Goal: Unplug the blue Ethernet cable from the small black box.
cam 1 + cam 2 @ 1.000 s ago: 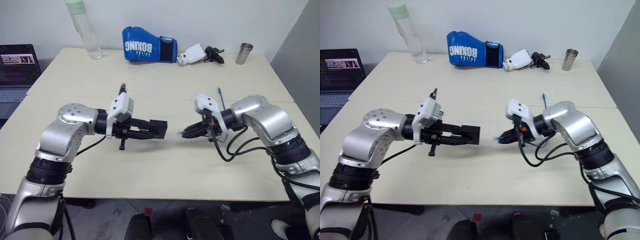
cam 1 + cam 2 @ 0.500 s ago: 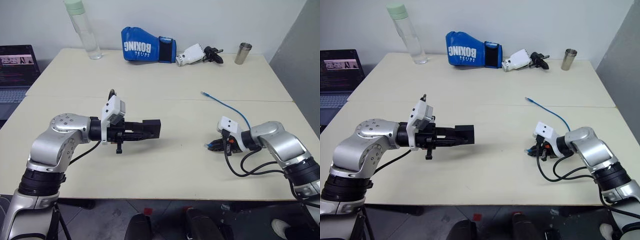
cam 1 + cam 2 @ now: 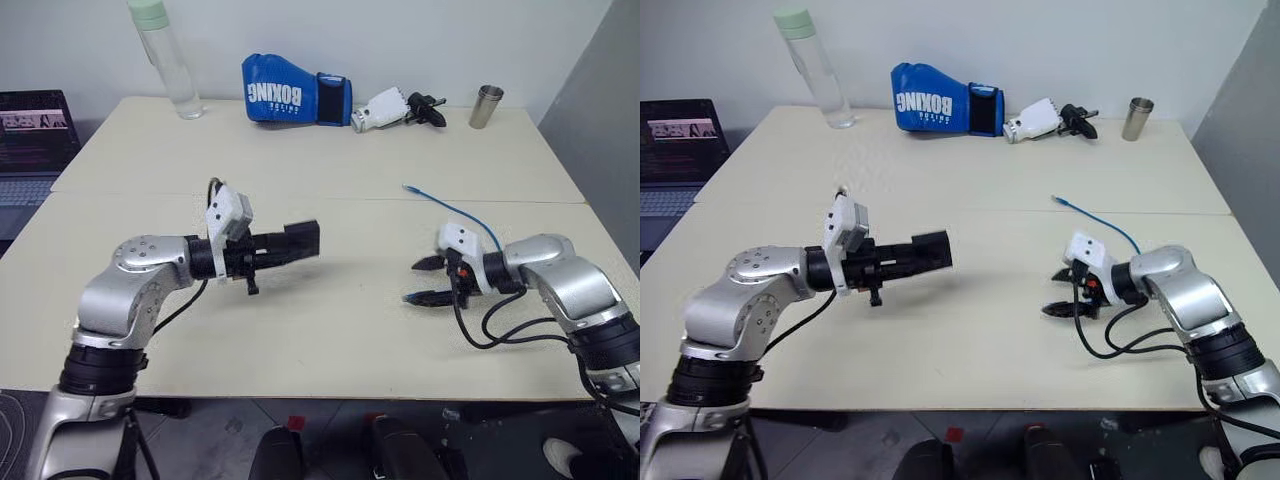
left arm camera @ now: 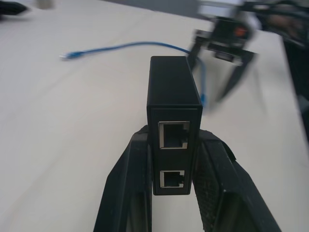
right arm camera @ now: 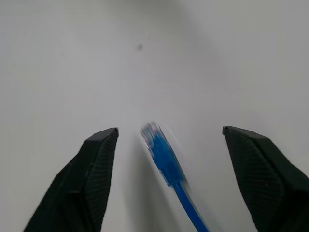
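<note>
Table [image 3: 330, 340] mid-area open | left jaws clamp small black box [image 3: 297, 240] | right jaws wide, blue Ethernet cable [image 3: 455, 212] loose between

Head pair: two eyes side by side, high, facing forward and down; both take in the whole tabletop [image 3: 330, 330] and both arms from well back.

Left wrist camera: sits just behind the left jaws, sighting along them, very near the small black box [image 4: 173, 121] clamped between them; beyond the box it shares the blue Ethernet cable [image 4: 125, 47] with the head pair.

Right wrist camera: behind the wide-spread right jaws, close over the tabletop, cable end between them.
</note>
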Controlling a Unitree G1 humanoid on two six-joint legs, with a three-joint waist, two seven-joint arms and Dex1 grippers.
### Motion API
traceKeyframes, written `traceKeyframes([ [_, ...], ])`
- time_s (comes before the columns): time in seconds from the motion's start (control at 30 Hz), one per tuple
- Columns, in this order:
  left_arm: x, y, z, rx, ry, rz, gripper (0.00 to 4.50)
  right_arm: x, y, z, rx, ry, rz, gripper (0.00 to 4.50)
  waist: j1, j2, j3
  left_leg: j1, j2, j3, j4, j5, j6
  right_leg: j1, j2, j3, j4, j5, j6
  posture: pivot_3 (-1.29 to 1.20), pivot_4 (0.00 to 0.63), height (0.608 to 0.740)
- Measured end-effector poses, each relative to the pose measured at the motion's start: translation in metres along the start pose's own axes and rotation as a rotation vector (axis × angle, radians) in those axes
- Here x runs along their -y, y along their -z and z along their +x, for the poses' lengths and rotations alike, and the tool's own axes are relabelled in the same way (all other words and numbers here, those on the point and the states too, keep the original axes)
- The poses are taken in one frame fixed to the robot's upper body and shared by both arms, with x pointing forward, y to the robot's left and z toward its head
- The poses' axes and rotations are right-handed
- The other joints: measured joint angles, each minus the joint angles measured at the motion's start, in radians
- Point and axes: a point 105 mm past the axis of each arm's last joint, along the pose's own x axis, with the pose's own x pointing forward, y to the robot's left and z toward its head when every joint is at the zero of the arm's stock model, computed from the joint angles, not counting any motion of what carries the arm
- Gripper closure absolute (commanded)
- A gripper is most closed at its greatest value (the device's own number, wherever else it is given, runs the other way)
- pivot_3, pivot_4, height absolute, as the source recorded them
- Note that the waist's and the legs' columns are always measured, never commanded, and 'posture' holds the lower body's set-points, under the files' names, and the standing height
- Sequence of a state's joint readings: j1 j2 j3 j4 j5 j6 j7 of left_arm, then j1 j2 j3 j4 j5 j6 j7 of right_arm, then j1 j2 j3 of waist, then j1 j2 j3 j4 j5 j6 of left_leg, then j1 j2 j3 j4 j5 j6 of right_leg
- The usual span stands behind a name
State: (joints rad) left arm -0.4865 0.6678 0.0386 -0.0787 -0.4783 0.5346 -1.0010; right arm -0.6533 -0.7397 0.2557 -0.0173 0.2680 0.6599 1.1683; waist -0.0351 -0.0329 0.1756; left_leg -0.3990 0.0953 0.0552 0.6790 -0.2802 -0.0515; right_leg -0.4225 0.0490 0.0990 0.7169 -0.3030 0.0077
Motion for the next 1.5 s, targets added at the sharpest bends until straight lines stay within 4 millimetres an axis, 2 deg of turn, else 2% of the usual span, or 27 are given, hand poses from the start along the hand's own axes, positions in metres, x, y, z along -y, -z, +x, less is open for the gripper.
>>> traceKeyframes([
  [0.07,-0.026,0.014,0.005,0.017,-0.206,-0.001,3.71,0.005,-0.036,0.006,0.103,0.046,-0.053,0.51,-0.001,0.0,0.0,0.001,0.0,0.0,0.0,0.0,0.0,0.001,0.0,0.0,0.001,0.0,0.0,0.0,0.15,0.74],
  [0.13,-0.046,0.029,0.005,0.024,-0.369,-0.011,3.71,0.006,-0.056,0.015,0.16,0.071,-0.071,0.51,0.002,0.0,0.0,0.0,0.0,0.0,0.0,0.0,0.0,0.001,0.0,0.0,0.001,0.0,0.0,0.0,0.15,0.74],
  [0.3,-0.088,0.062,-0.009,0.067,-0.723,-0.073,3.71,0.004,-0.082,0.038,0.212,0.103,-0.071,0.51,0.006,0.0,0.0,-0.002,-0.001,0.001,0.0,0.001,-0.002,-0.001,-0.002,-0.001,-0.001,0.0,0.0,0.0,0.15,0.74],
  [0.4,-0.097,0.074,-0.004,0.074,-0.791,-0.085,3.71,-0.001,-0.096,0.049,0.229,0.093,-0.097,0.51,0.008,-0.001,-0.001,-0.003,-0.001,0.001,0.0,0.001,-0.002,-0.001,-0.002,-0.002,-0.001,0.0,0.0,0.0,0.15,0.74],
  [0.53,-0.106,0.08,-0.003,0.068,-0.829,-0.064,3.71,-0.001,-0.1,0.054,0.221,0.097,-0.105,0.51,0.009,-0.001,-0.001,-0.002,-0.001,0.0,0.0,0.0,0.0,-0.001,-0.002,-0.002,-0.001,0.0,0.0,0.0,0.15,0.74],
  [0.77,-0.111,0.093,0.001,0.053,-0.858,-0.094,3.71,-0.006,-0.098,0.06,0.202,0.064,-0.086,0.51,0.006,-0.001,-0.001,-0.002,-0.001,0.0,-0.001,0.001,-0.002,-0.001,-0.002,-0.002,0.0,0.0,0.0,0.0,0.15,0.74],
  [0.8,-0.113,0.093,0.001,0.054,-0.86,-0.099,3.0,-0.007,-0.098,0.06,0.2,0.061,-0.086,0.51,0.006,-0.001,-0.001,-0.002,-0.001,0.0,-0.001,0.001,-0.002,-0.001,-0.002,-0.002,0.0,0.0,0.0,0.0,0.15,0.74],
  [0.83,-0.113,0.094,0.001,0.051,-0.861,-0.103,2.89,-0.007,-0.098,0.06,0.2,0.061,-0.086,0.51,0.006,-0.001,-0.001,-0.002,-0.001,0.0,-0.001,0.001,-0.002,-0.001,-0.002,-0.002,0.0,0.0,0.0,0.0,0.15,0.74],
  [0.97,-0.113,0.098,0.0,0.044,-0.853,-0.123,1.9,-0.007,-0.098,0.061,0.199,0.061,-0.083,0.51,0.006,-0.001,-0.001,-0.002,-0.001,0.0,0.0,0.001,-0.002,-0.001,-0.002,-0.002,0.0,0.0,0.0,0.0,0.15,0.74],
  [1.07,-0.112,0.098,0.0,0.046,-0.848,-0.126,1.32,-0.007,-0.099,0.061,0.199,0.06,-0.082,0.51,0.005,-0.001,-0.001,-0.002,-0.001,0.0,0.0,0.001,-0.002,-0.001,-0.002,-0.002,0.0,0.0,0.0,0.0,0.15,0.74],
  [1.23,-0.112,0.098,-0.002,0.047,-0.839,-0.134,0.03,-0.008,-0.101,0.062,0.204,0.056,-0.084,0.51,0.005,-0.001,-0.001,-0.002,-0.001,0.0,-0.001,0.001,-0.002,-0.001,-0.002,-0.002,0.0,0.0,0.0,0.0,0.15,0.74],
  [1.5,-0.108,0.095,-0.029,0.026,-0.862,-0.064,0.03,-0.008,-0.102,0.061,0.209,0.052,-0.087,0.51,0.003,-0.001,-0.001,-0.002,0.0,0.001,-0.001,0.002,-0.003,-0.001,-0.002,-0.002,0.0,0.0,0.0,0.0,0.15,0.74],
])
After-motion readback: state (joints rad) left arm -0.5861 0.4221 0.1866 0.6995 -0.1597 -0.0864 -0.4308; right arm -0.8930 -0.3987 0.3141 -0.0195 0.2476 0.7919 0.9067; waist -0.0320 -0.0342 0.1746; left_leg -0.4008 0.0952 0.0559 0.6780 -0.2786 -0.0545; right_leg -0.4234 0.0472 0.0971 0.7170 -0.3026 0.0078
